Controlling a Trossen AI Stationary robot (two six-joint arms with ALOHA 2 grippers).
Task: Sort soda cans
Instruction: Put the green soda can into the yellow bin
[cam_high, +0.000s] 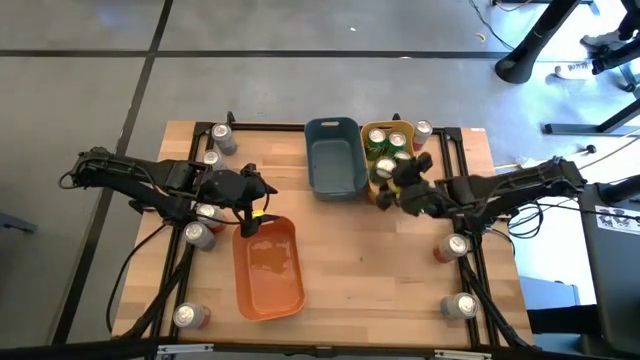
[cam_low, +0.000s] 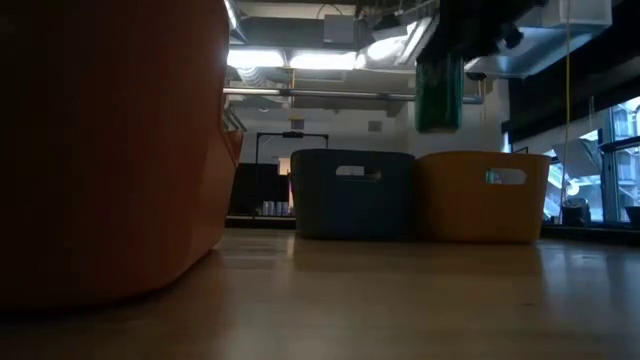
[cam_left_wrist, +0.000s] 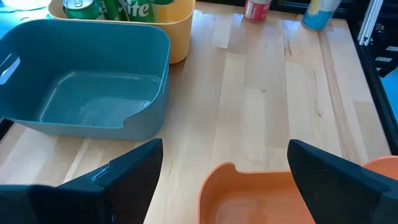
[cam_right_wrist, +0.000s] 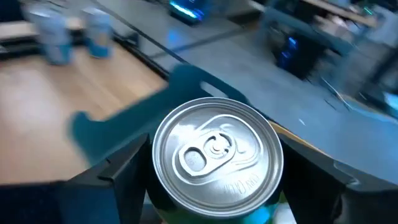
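Observation:
My right gripper (cam_high: 398, 185) holds a green soda can with a silver top (cam_right_wrist: 217, 155). It stands above the near end of the yellow bin (cam_high: 368, 135), which holds several green cans (cam_high: 385, 150). In the low view the can (cam_low: 437, 95) hangs high over the bins' rims. My left gripper (cam_left_wrist: 224, 168) is open with nothing between its fingers, above the far end of the orange bin (cam_high: 268, 265). A blue-grey bin (cam_high: 335, 157) stands left of the yellow one. My right gripper pinches the can's side wall (cam_right_wrist: 155, 186) between its two fingers (cam_right_wrist: 118, 177), one on each side just under the top rim. The fingers come slanting down from the table's right side. The can is upright and lifted clear of bin and table.
Loose cans stand along the left edge (cam_high: 222, 138) (cam_high: 198, 235) (cam_high: 188, 316) and the right edge (cam_high: 423, 130) (cam_high: 452, 247) (cam_high: 462, 305). Bare wood lies between the orange bin and the right-hand cans (cam_high: 370, 270).

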